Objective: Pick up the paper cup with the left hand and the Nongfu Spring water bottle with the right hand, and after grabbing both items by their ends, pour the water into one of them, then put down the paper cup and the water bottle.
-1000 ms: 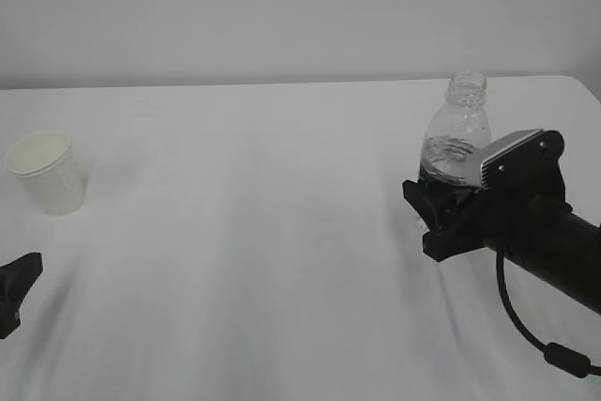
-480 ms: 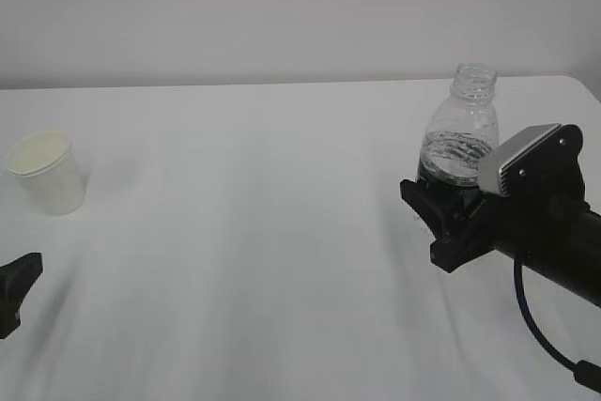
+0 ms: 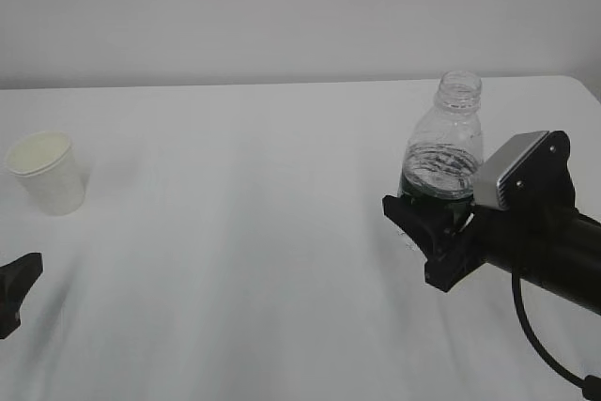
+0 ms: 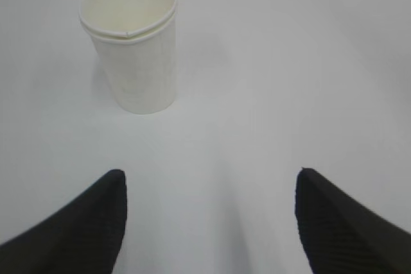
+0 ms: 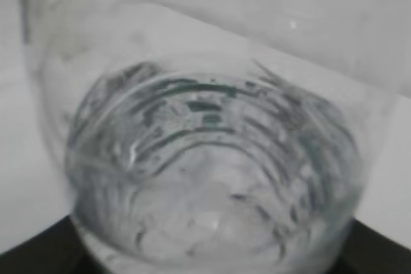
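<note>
Exterior view shows the right hand (image 3: 427, 223) reaching in from the right edge, its black fingers (image 3: 413, 218) clamped on the lower part of the Nongfu Spring water bottle (image 3: 443, 143). That bottle stands upright between those fingers, its open threaded neck above them, and the dark label band sits just at the grip. Whether its base touches the white tabletop (image 3: 244, 232) I cannot tell, since the fingers hide it. A silver-grey plate (image 3: 512, 171) sits on the wrist just behind the fingers, and a black cable (image 3: 540, 340) hangs below the arm.

Right wrist view is filled by the ribbed clear wall of the bottle (image 5: 212, 171), close up and blurred, with the water (image 5: 205, 216) visible low inside it; the black fingers show only as dark edges at the bottom corners.

Left wrist view shows the left hand (image 4: 209, 219) with its two black fingers (image 4: 83, 222) wide apart and holding nothing. The paper cup (image 4: 131, 46) stands upright on the tabletop ahead of those fingers, nearer the left one, clearly apart from both. In the exterior view the cup (image 3: 47, 171) stands at the far left, beyond the dark tip of the left fingers (image 3: 14, 288) at the lower left edge
</note>
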Tool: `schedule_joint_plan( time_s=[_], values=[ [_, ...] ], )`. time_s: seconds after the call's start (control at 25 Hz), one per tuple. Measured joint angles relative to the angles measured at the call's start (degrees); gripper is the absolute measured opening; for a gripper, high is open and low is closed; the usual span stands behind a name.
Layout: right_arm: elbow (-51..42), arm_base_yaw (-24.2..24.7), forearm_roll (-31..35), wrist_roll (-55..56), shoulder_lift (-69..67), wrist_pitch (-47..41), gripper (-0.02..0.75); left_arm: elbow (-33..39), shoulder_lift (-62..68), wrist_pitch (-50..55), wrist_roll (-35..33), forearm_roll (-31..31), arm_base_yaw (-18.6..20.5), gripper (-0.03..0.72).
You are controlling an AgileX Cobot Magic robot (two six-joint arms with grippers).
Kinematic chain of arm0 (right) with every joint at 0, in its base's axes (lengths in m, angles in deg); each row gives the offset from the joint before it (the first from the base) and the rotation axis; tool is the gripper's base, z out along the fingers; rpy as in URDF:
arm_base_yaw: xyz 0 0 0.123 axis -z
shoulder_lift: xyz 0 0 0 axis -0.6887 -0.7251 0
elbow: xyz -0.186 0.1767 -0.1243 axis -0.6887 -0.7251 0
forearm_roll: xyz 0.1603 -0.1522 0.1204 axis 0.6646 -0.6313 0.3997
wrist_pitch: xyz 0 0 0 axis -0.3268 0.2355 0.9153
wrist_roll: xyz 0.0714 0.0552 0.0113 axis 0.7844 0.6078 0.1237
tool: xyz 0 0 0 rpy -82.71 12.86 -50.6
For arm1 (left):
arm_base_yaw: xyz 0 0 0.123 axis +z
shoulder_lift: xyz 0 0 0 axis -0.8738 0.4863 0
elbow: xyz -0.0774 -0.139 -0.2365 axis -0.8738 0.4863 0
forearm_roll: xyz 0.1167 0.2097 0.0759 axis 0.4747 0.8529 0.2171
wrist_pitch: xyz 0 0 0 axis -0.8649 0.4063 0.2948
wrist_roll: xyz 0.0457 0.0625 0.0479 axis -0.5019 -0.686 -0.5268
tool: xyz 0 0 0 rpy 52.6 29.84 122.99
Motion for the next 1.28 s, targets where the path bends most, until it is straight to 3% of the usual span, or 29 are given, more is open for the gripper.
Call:
schedule_joint_plan(
  time_s=[0.6,1.28],
  values=[
    [0.0,0.0,-2.7,1.9,0.0,0.0,0.463,0.0,0.0,0.0,0.0,1.5,0.0,0.587],
    [0.0,0.0,-2.7,1.9,0.0,0.0,0.463,-0.3,0.9,0.0,0.0,-2.6,0.0,0.587]
  ],
)
